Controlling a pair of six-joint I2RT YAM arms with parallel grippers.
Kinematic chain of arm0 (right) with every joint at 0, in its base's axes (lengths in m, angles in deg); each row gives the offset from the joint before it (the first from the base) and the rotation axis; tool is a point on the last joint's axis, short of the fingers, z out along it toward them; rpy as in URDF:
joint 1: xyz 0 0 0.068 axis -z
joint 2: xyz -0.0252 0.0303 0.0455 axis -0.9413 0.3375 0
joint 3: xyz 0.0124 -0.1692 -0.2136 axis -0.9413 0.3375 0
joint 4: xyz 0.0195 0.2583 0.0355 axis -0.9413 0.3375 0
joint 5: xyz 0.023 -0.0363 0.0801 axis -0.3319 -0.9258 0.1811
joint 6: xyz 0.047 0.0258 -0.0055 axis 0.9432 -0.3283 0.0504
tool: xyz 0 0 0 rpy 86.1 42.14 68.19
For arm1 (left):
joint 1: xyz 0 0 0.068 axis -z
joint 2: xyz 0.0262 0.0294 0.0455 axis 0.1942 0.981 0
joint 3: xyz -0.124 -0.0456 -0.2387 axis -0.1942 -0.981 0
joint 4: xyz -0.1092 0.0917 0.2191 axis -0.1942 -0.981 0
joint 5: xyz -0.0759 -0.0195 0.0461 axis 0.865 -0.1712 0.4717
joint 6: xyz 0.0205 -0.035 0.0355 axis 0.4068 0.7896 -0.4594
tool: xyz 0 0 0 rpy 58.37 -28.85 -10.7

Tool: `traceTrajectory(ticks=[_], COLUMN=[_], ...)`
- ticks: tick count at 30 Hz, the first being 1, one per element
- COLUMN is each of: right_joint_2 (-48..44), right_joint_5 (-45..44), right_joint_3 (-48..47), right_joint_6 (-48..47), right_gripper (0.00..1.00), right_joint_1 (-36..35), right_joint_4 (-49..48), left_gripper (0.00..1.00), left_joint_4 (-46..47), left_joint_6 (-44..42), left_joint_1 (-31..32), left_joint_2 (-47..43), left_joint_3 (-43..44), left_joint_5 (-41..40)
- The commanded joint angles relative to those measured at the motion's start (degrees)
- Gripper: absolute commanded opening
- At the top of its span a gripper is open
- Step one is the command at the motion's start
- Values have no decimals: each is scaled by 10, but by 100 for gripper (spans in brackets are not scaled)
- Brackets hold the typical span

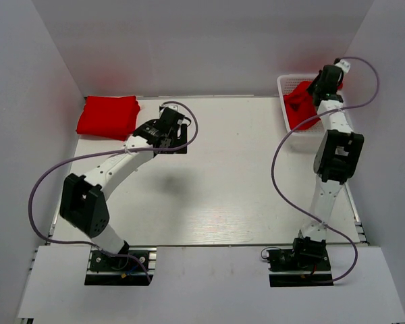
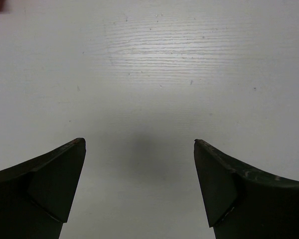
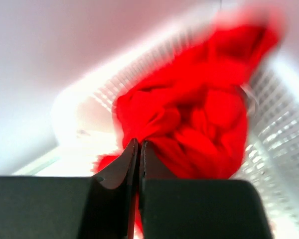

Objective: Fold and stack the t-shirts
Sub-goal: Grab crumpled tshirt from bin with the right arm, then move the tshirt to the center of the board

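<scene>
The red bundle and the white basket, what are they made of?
The t-shirt looks like soft matte cloth, probably cotton: it bunches into rounded folds. The basket looks like stiff plastic, going by its regular moulded mesh; blur hides finer detail.

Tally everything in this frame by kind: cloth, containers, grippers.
Red t-shirt bundles: 2 (folded bundle at far left; crumpled bundle in the basket; number of shirts in each unclear)
Baskets: 1 (white mesh basket)
Grippers: 2 (left gripper, right gripper)
Total: 5
</scene>
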Motion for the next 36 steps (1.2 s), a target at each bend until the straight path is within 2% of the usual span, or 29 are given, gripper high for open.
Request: traceTrajectory(ticks=[1, 7, 8, 10, 11, 13, 16, 17, 18, 21, 23, 24, 27, 28, 30, 31, 32, 36], right_joint_2=[-157, -252, -266, -288, -301, -322, -352, -362, -372, -408, -433, -448, -478, -504, -527, -532, -547, -612], right_joint_5=[-19, 51, 109, 163, 261, 324, 464, 479, 535, 576, 575, 575, 544, 520, 487, 471, 421, 328], right_joint_3=[9, -39, -63, -92, -104, -107, -92, -84, -66, 18, 94, 178, 283, 413, 517, 540, 587, 620], right_joint_6=[-71, -91, -88, -89, -85, -62, -23, -8, -6, -5, -37, -49, -80, -76, -65, -62, -63, -90], right_gripper=[0, 0, 0, 0, 0, 0, 0, 0, 0, 0, 0, 0, 0, 4, 53, 90, 90, 90], right_joint_1=[4, 0, -1, -3, -6, -16, -37, -48, -61, -113, -147, -182, -208, -219, -218, -219, -219, -220], right_joint_4=[-30, 64, 72, 93, 96, 98, 97, 101, 105, 119, 144, 150, 167, 148, 125, 126, 139, 193], left_gripper=[100, 100, 100, 100, 100, 100, 100, 100, 100, 100, 100, 100, 100, 100, 100, 100, 100, 100], left_joint_4=[17, 6, 5, 5, -1, -15, -37, -52, -64, -94, -100, -108, -131, -137, -151, -157, -157, -162], left_joint_6=[14, 29, 36, 43, 48, 54, 68, 73, 85, 91, 97, 97, 116, 122, 132, 137, 145, 159], left_joint_1=[-3, -3, -3, -3, -3, -3, -3, -3, -3, -3, -3, -3, -3, -3, -3, -3, -3, -3], left_joint_2=[-83, -135, -142, -157, -164, -186, -218, -225, -231, -259, -278, -284, -291, -291, -291, -291, -291, -291], left_joint_3=[-25, -50, -59, -70, -79, -85, -92, -92, -92, -97, -107, -108, -120, -120, -131, -141, -146, -178], left_joint_5=[11, 23, 23, 35, 35, 35, 23, 13, 5, -6, -6, -6, -19, -19, -25, -25, -19, -7])
